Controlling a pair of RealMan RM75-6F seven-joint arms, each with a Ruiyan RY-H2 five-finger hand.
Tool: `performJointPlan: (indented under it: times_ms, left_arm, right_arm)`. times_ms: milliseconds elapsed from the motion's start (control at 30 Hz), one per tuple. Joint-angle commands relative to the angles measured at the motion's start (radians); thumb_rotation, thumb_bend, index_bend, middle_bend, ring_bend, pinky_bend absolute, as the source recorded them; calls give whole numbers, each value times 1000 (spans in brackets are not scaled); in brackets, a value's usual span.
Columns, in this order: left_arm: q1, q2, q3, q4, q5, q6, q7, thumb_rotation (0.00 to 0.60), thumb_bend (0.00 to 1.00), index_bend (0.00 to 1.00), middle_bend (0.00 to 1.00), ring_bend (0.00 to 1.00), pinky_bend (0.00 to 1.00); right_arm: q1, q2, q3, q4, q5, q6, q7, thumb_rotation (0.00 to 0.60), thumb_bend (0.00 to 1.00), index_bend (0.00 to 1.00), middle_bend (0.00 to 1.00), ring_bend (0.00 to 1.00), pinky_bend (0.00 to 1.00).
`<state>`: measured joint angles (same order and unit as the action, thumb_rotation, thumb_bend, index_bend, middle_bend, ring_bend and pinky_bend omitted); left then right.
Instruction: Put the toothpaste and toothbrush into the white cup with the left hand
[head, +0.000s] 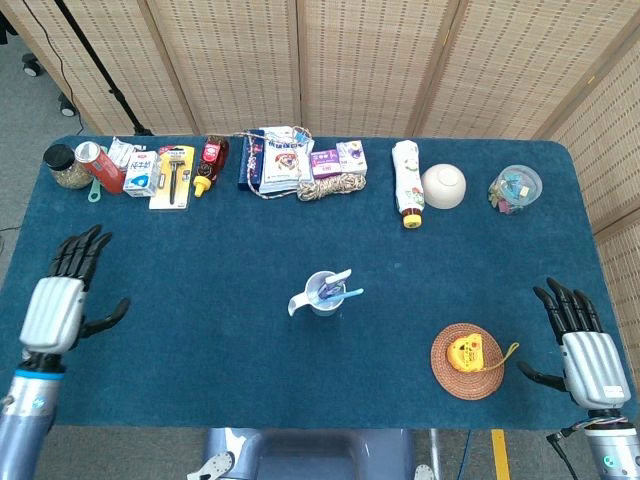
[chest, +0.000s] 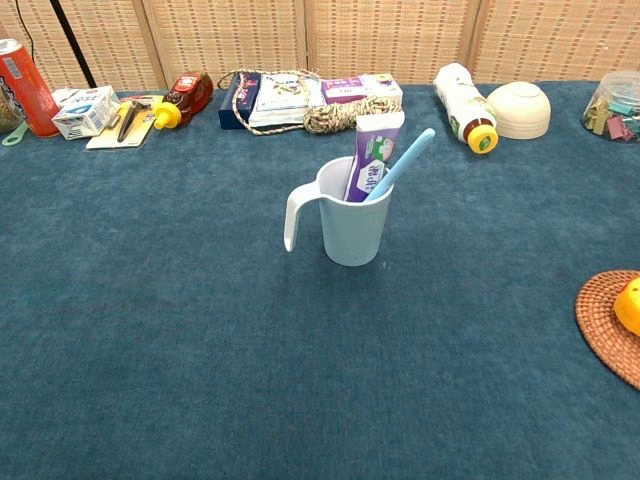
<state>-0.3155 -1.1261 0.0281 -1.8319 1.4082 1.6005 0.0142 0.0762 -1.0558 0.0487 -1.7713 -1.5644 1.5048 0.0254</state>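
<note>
One toothbrush (chest: 402, 165), one toothpaste (chest: 370, 152), cupped.

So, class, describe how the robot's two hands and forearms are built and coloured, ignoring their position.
Each hand, left hand and right hand, has a ribbed silver-grey back and black fingers. The left forearm is a smooth metallic grey-blue with a bright blue ring at the wrist. The right wrist shows a similar grey casing with a small blue mark and thin cables beside it.

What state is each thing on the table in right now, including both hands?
white cup: upright, holding both items.
toothpaste: standing in the cup.
toothbrush: in the cup, leaning right.
left hand: empty, fingers apart, at the table's left edge.
right hand: empty, fingers apart.
lotion bottle: lying down.
</note>
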Motion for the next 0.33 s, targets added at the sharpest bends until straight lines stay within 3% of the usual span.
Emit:
performJointPlan:
  times_ms: [33, 200, 333]
  left_arm:
    - [123, 30, 84, 112, 55, 81, -114, 600, 214, 0, 0, 0, 0]
    - [242, 44, 132, 168, 31, 115, -178, 600, 212, 0, 0, 0, 0]
    - [263, 63, 127, 145, 22, 98, -149, 600, 212, 0, 0, 0, 0]
  right_arm:
    - [-1, 0, -1, -1, -2, 3, -2, 600, 0, 0, 0, 0, 0]
    - [-8, -2, -3, -1, -17, 19, -10, 600, 0, 0, 0, 0, 0]
    - [-14, -3, -5, -3, -24, 30, -13, 600, 0, 0, 0, 0, 0]
